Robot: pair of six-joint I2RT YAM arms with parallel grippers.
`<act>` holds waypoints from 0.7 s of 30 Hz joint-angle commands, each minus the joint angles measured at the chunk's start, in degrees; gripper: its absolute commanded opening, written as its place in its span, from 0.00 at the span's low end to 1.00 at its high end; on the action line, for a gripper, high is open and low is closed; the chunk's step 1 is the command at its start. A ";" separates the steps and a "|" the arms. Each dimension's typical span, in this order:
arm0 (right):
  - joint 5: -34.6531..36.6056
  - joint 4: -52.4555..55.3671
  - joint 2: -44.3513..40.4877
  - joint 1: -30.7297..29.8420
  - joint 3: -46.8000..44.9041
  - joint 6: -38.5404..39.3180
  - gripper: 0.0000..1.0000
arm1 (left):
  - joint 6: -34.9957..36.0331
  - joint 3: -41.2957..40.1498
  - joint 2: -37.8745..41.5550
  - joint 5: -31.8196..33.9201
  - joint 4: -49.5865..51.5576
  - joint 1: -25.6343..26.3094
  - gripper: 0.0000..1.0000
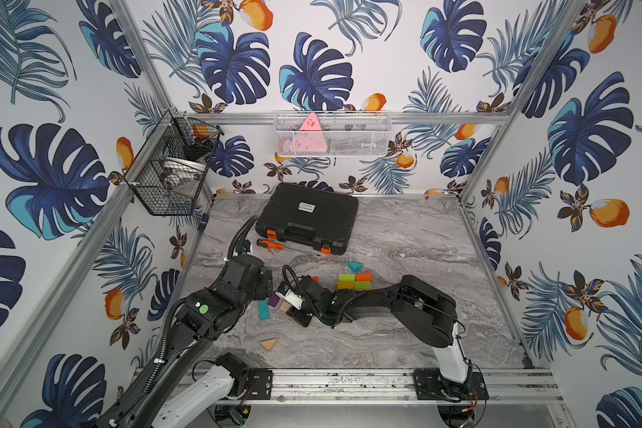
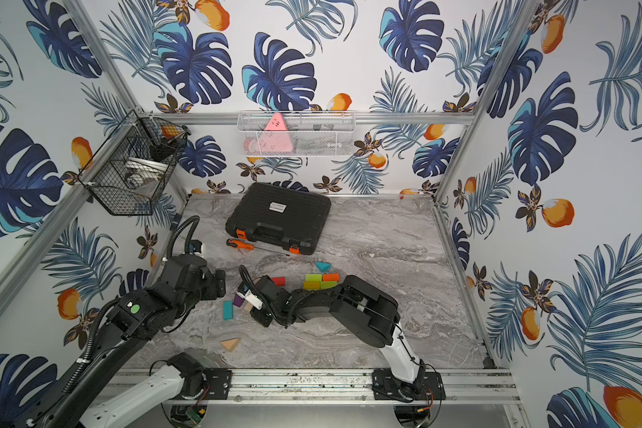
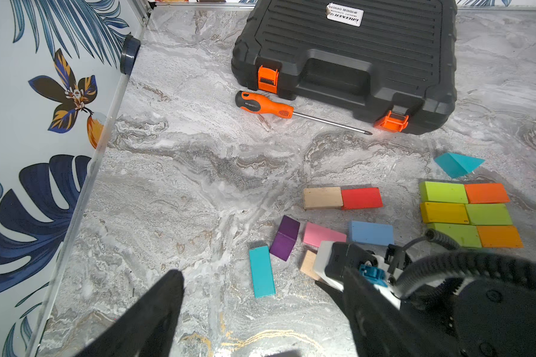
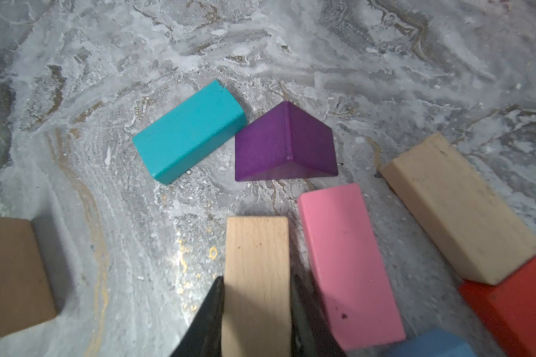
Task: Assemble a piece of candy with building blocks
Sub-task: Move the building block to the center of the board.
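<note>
The right gripper (image 4: pixel 257 278) pinches a plain wood brick (image 4: pixel 256 244) at the bottom centre of its wrist frame. A pink brick (image 4: pixel 348 262) lies just beside it, with a purple wedge (image 4: pixel 285 142) and a teal brick (image 4: pixel 189 131) above. The left gripper (image 1: pixel 267 285) stands spread and empty, left of centre in a top view. A packed cluster of green, orange and yellow bricks (image 1: pixel 354 281) lies right of centre.
</note>
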State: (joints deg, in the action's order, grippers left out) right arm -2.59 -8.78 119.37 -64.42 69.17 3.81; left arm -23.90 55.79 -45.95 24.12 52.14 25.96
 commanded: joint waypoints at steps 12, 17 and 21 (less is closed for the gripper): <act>-2.16 3.71 -1.08 0.13 -1.80 0.82 0.35 | 0.80 -0.29 -1.13 -0.39 -1.16 -0.25 0.85; -3.22 1.78 -4.71 0.12 -3.62 0.62 0.40 | 0.96 -0.35 -2.39 -0.86 -1.16 -0.32 0.86; -3.39 1.18 -7.65 0.14 -5.51 1.22 0.43 | 0.87 0.05 -4.36 -0.97 -0.55 -0.34 0.86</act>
State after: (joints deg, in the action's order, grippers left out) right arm -5.19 -7.64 113.32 -64.27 64.95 3.95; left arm -23.86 55.53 -49.56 23.14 51.68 25.78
